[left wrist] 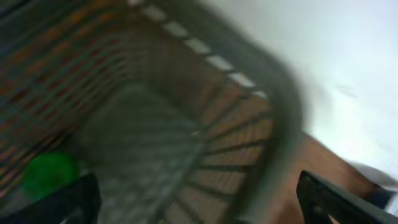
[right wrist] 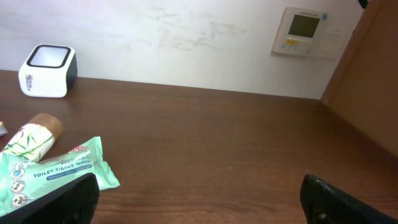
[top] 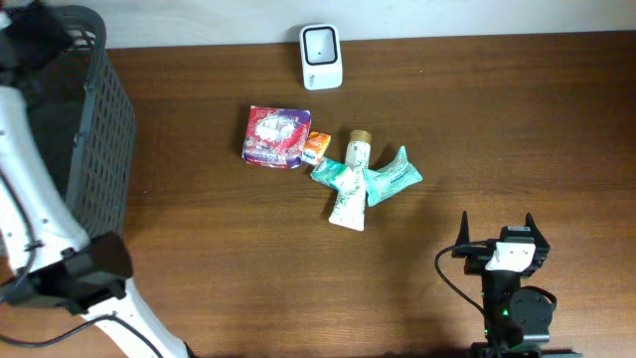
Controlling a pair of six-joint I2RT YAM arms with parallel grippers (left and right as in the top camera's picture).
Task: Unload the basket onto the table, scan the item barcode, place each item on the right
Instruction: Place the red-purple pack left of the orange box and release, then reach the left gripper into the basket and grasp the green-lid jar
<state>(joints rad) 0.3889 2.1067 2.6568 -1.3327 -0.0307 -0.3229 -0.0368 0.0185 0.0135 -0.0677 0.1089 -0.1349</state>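
Hovering over the basket (top: 104,129), left gripper (left wrist: 199,206) released, right gripper (top: 497,237) released, low, level.

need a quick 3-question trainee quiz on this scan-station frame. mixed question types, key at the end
1. True or false: the scanner stands apart from the item pile.
2. Which camera view looks down into the basket?
3. Which lies nearest the right end effector? A) wipes packet B) scanner C) basket

Key: 1 true; 2 left wrist; 3 A
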